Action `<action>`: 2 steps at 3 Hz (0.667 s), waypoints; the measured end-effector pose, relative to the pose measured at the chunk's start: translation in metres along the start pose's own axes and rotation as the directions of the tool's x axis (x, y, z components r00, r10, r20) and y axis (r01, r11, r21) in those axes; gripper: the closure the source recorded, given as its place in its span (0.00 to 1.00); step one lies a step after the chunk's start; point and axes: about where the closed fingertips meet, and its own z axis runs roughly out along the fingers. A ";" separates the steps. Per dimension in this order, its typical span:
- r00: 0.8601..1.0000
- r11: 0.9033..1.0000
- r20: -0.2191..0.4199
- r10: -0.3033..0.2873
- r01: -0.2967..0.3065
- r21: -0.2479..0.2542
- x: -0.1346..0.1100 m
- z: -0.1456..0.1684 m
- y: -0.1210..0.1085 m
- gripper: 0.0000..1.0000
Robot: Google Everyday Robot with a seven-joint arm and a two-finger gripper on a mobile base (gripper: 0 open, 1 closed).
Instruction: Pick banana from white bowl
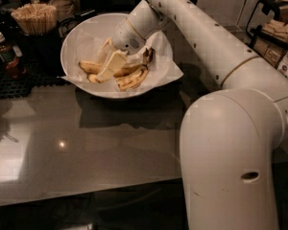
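Machinery fills the right half of the frame: a bulky white jointed robot arm [230, 143] rises from lower right and reaches to upper centre. Beneath it spreads a polished grey-brown stone countertop [86, 147]. On the counter's far edge, upper centre-left, sits the wide, shallow white bowl [68, 49], lined with crumpled white paper [169, 73] that spills over the rim at right. Left of the bowl stand a round holder of pale wooden sticks [34, 18] and a small white-capped brown bottle [6, 54].

Several brown-spotted yellow bananas lie in the bowl's middle. The pale two-finger gripper [109, 63] is down among them, right on top of the leftmost banana [90, 66]; whether it has closed on that fruit I cannot tell, since the wrist and the pale liner blur the contact.

The step in hand looks like securing the grasp. It would go best by clamping across the banana's width near its middle, gently enough not to bruise soft, ripe fruit, then lifting straight up so neither liner nor the neighbouring curved banana [133, 80] is dragged along.

The targeted banana lies flat, its long axis running roughly left to right, its free tip pointing at the bowl's left wall. The neighbour slants from lower left up to upper right.
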 end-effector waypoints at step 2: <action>1.000 1.000 -0.018 0.008 -0.008 0.002 -0.007 0.003 -0.001 0.91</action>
